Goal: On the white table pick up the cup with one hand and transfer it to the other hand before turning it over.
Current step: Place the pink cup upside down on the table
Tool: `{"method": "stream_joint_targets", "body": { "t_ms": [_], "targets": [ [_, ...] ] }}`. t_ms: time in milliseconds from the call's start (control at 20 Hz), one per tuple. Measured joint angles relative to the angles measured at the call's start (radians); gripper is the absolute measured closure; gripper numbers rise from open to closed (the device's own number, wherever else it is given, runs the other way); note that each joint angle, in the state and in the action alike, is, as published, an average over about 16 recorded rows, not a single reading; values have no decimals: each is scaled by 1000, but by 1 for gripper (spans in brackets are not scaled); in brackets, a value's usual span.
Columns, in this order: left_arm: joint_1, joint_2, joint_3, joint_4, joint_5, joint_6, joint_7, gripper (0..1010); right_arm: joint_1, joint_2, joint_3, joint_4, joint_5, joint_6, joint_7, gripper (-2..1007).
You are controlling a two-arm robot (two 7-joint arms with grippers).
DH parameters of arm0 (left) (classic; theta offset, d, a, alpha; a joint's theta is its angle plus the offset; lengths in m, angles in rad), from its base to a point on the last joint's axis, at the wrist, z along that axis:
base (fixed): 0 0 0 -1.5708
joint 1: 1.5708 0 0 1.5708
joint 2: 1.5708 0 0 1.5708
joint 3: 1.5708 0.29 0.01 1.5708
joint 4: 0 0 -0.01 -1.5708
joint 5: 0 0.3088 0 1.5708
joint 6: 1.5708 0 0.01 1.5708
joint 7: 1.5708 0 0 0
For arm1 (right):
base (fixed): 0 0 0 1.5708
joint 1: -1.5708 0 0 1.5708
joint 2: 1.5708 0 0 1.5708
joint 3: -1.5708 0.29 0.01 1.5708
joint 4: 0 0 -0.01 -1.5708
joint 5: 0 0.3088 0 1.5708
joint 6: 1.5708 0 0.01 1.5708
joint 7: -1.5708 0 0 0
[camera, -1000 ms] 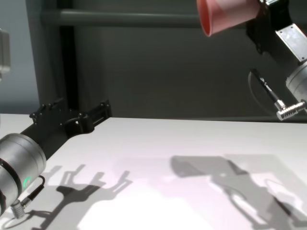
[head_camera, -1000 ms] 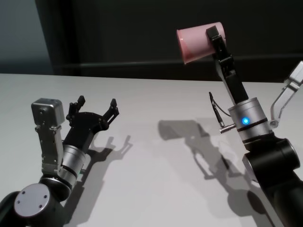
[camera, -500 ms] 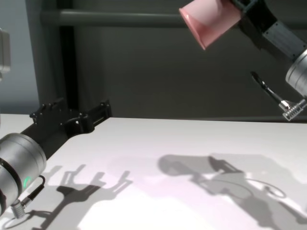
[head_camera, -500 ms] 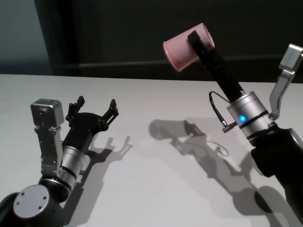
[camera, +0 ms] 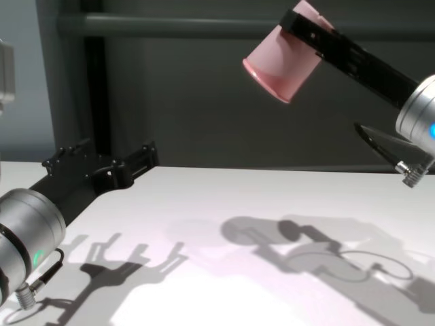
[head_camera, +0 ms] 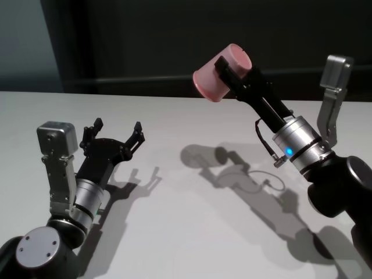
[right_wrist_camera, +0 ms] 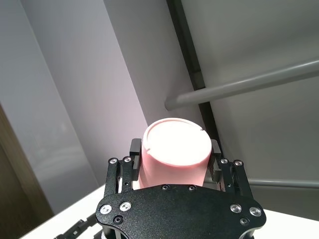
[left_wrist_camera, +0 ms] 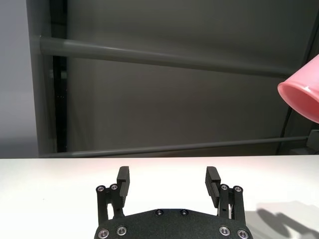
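The salmon-pink cup (head_camera: 218, 75) is held high above the white table (head_camera: 192, 209), tilted with its rim pointing down and toward my left side. My right gripper (head_camera: 232, 70) is shut on the cup's sides. The cup also shows in the chest view (camera: 282, 61), in the right wrist view (right_wrist_camera: 174, 149) base toward the camera, and at the edge of the left wrist view (left_wrist_camera: 301, 94). My left gripper (head_camera: 116, 135) is open and empty, low over the table's left part, well apart from the cup. It also shows in the chest view (camera: 102, 159) and the left wrist view (left_wrist_camera: 169, 179).
A dark wall with a grey horizontal rail (camera: 170, 26) stands behind the table. Shadows of the arms and cup (head_camera: 232, 165) fall on the tabletop's middle. The table (camera: 224, 204) bears nothing else in view.
My right arm has swung the cup toward my left side and lower, tipping its rim from sideways to partly downward. The left arm has not moved.
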Motion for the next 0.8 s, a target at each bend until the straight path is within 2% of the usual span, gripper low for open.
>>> {"method": "stream_joint_targets", "body": {
  "t_ms": [400, 800],
  "targets": [
    [0, 0, 0, 0, 0, 0, 0, 9, 23, 33, -53, 13, -182, 2, -60, 245],
    [0, 0, 0, 0, 0, 1, 0, 9, 45, 58, -100, 33, -320, 31, -89, 245]
  ]
}}
